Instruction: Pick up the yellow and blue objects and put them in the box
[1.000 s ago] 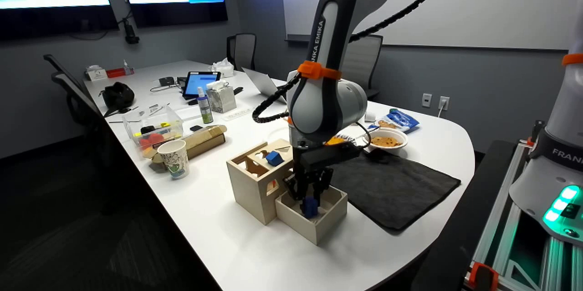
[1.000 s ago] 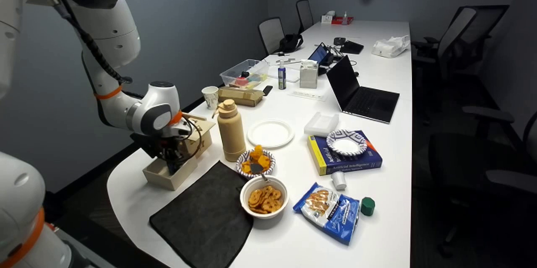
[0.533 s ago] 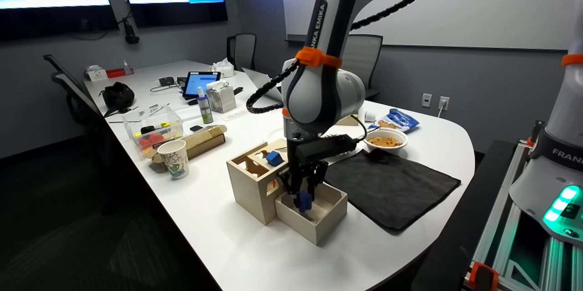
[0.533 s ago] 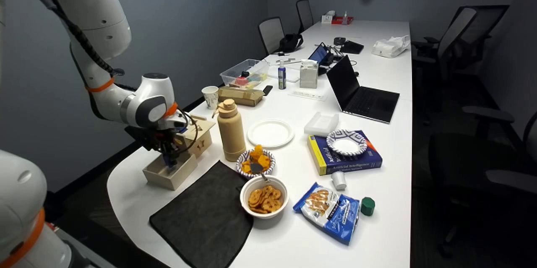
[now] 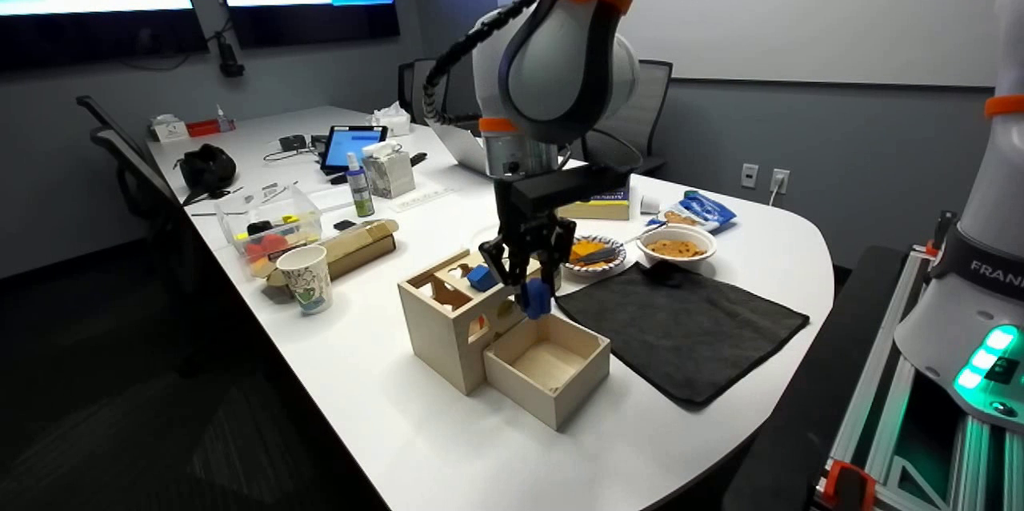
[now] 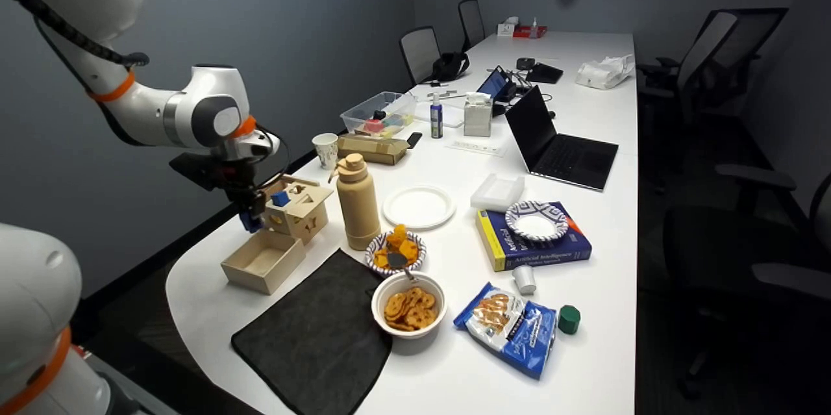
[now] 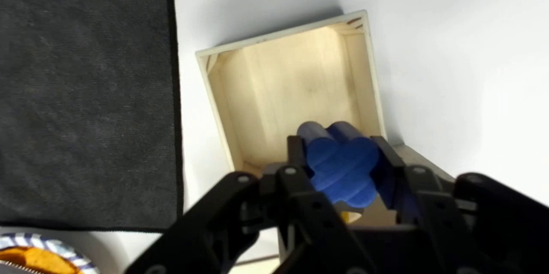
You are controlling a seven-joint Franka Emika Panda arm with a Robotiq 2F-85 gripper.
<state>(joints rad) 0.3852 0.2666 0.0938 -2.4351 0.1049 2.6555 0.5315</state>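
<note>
Over the white table point(image 5: 448, 447), with claw point(image 7: 341, 154) clamped on the scalloped blue block point(image 7: 344, 171), lift above the blue cube point(image 5: 482, 278) on the shape-sorter box point(image 5: 434, 341) before crossing.

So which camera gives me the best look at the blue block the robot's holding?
The wrist view: the block looks big there, its lobed end facing the camera, held in the gripper. In both exterior views it is just a small blue shape low in the gripper.

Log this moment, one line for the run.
End effector: shut on lobed blue block; block: raised, outside wooden box; blue cube: on its top; placement: pending
</note>
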